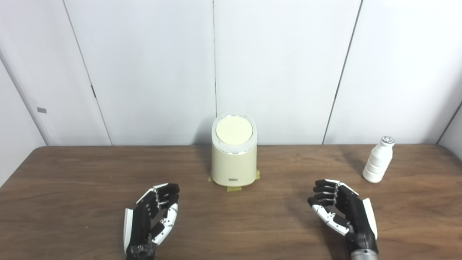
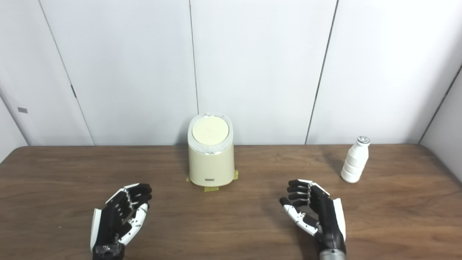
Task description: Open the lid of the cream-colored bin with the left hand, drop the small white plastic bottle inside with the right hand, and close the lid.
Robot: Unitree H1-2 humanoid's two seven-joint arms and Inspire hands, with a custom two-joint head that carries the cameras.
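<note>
The cream-colored cylindrical plastic bin [image 1: 234, 155] stands at the back middle of the brown wooden table [image 1: 72, 180], its round lid [image 1: 234, 130] shut. The small white ribbed plastic bottle [image 1: 378, 160] stands upright well to the right. Both the black-and-white left hand [image 1: 153, 216] and right hand [image 1: 341, 211] hover low, fingers [image 1: 164, 193] loosely apart, holding nothing. Opening comes first: the left hand should likely approach from its own side, reach the lid's rim and lift gently, since only strips of yellow tape [image 1: 234, 188] at the base keep the bin steady.
</note>
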